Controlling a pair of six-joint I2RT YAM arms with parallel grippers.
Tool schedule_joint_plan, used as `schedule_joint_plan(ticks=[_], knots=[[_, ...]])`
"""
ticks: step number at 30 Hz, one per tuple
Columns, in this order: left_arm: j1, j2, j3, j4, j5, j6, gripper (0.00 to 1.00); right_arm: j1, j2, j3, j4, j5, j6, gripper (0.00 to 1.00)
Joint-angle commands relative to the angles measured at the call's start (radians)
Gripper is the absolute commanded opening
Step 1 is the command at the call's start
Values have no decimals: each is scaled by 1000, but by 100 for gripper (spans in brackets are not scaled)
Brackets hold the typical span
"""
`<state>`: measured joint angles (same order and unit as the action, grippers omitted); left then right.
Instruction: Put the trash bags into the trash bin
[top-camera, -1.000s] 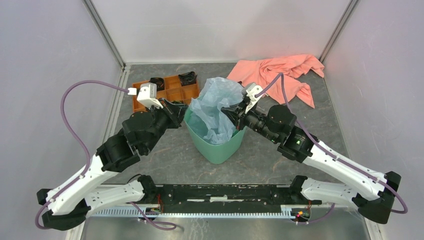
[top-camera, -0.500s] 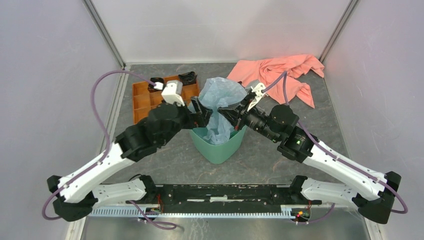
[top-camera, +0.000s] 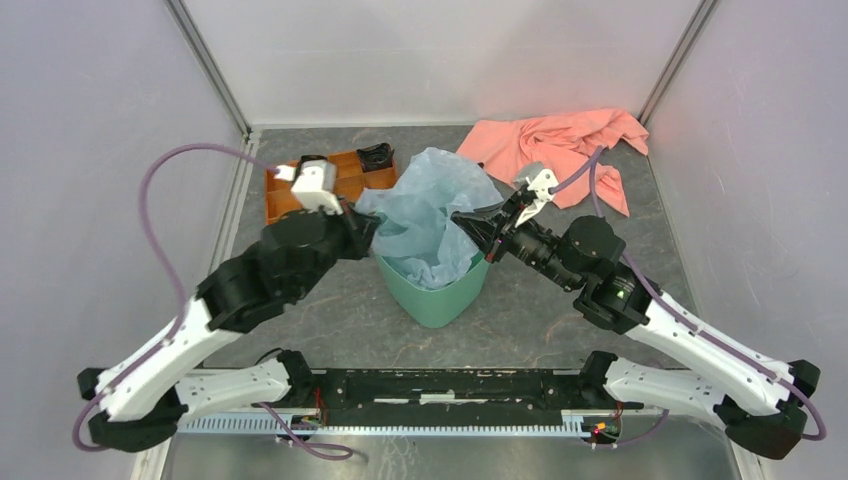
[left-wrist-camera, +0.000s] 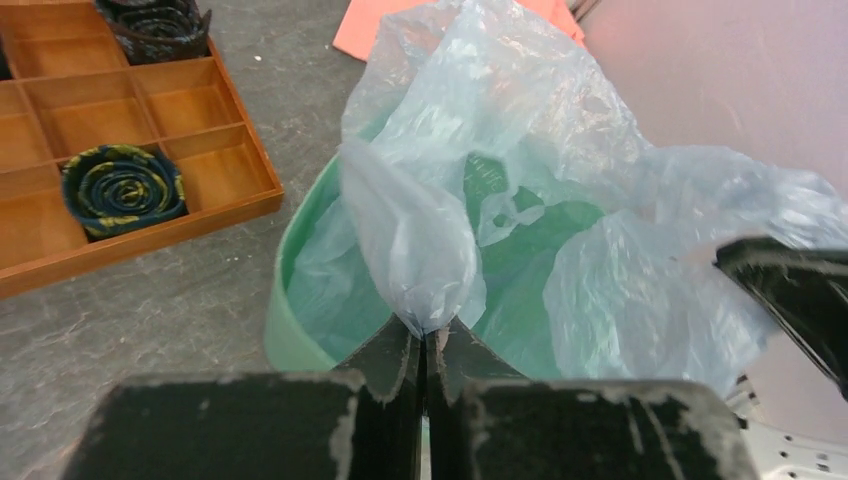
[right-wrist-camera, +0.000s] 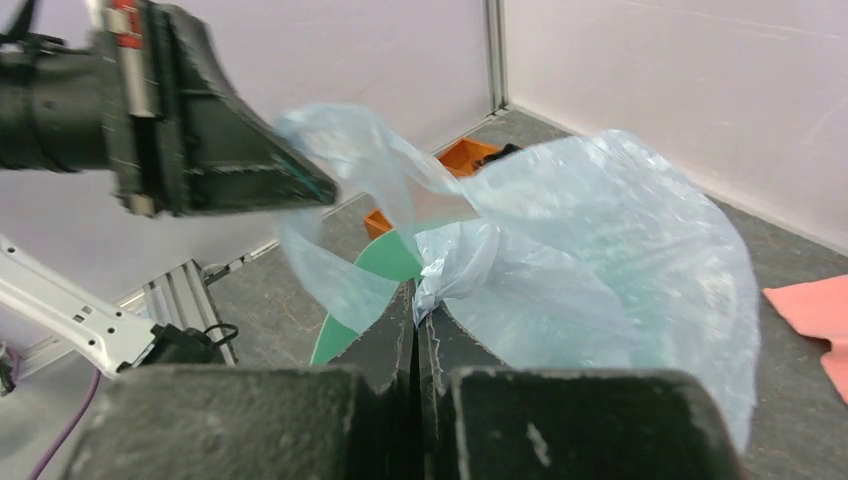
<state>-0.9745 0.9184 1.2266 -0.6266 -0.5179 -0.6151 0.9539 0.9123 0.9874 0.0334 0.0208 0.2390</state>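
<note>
Two grips hold your thin, wrinkly pale blue translucent plastic bag (top-camera: 430, 205) (left-wrist-camera: 500, 120) (right-wrist-camera: 600, 230). The left gripper (top-camera: 366, 228) (left-wrist-camera: 425, 335) has its fingers pressed together on a bunched fold above the near-left rim. The right gripper (top-camera: 463, 217) (right-wrist-camera: 415, 300) pinches another fold on the right side. The bag's lower part sits inside the mint-green plastic wastebasket (top-camera: 435, 300) (left-wrist-camera: 280, 310) (right-wrist-camera: 385, 258), and its top billows above the rim between your grips. The orange compartment tray (top-camera: 285, 195) (left-wrist-camera: 60, 250) lies just left of the bin. The crumpled salmon-pink cloth (top-camera: 560, 140) lies apart, behind on the right.
</note>
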Motion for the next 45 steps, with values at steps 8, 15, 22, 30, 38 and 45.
schedule_joint_plan(ticks=[8, 15, 22, 30, 38, 45], knots=[[1, -168, 138, -138, -226, 73, 2, 3, -69, 46, -156, 290, -118, 0], [1, -179, 14, -44, -350, 122, 2, 4, -107, 53, -339, 455, -200, 3], [2, -203, -133, -25, -549, 16, 2, 3, -192, -48, -369, 543, -178, 8], [2, -222, -229, 4, -508, -81, 2, 3, -249, -141, -360, 402, -61, 52], [1, -259, -251, 19, -367, -94, 4, 3, -296, -139, -340, 202, 272, 98], [2, -292, -265, 34, -330, -91, 4, 3, -404, -124, -439, 308, 380, 98]])
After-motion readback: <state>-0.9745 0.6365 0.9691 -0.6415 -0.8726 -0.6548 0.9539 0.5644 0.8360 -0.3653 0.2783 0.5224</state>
